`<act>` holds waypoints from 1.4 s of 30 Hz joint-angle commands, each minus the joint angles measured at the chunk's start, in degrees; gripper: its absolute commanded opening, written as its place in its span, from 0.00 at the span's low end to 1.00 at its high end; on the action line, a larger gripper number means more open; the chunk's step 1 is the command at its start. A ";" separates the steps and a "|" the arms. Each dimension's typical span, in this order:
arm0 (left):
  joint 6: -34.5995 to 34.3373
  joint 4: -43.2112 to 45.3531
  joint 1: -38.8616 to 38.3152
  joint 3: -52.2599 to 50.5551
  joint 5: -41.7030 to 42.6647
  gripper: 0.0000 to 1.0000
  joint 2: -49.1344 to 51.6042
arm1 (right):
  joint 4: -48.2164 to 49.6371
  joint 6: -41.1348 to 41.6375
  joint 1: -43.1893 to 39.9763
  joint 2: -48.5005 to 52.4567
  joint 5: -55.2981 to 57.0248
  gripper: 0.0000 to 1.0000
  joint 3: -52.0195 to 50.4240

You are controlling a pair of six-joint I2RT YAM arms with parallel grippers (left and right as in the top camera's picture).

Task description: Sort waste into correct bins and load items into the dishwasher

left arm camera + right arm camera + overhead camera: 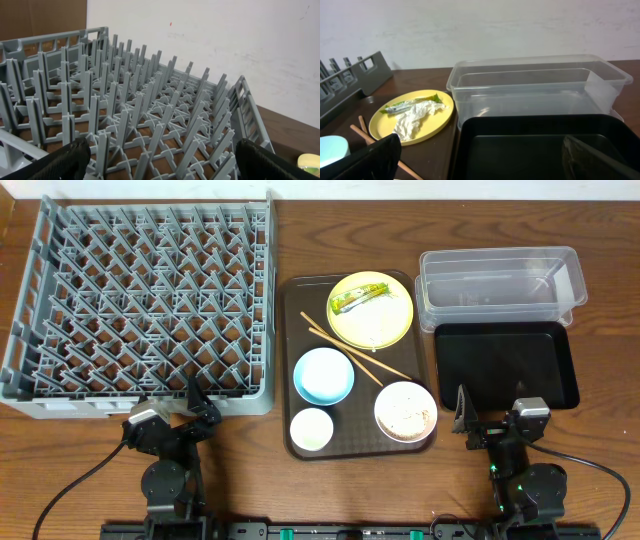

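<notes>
A rounded-rectangular brown plastic serving tray lies flat near the middle of a dark brown wooden table, its long sides running from the near edge toward the far one. The table's grain runs left to right in the overhead view. Behind the table stands a plain white wall, faintly scuffed, which also fills the top of the right wrist view.

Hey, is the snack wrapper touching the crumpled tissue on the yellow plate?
Touching. The right wrist view shows the snack wrapper lying against the crumpled tissue, no yellow plate visible between them.
</notes>
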 commanded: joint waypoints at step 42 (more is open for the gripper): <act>0.98 -2.71 0.35 -0.81 -0.72 0.94 0.02 | -0.22 -8.39 0.61 0.13 0.74 0.99 -0.09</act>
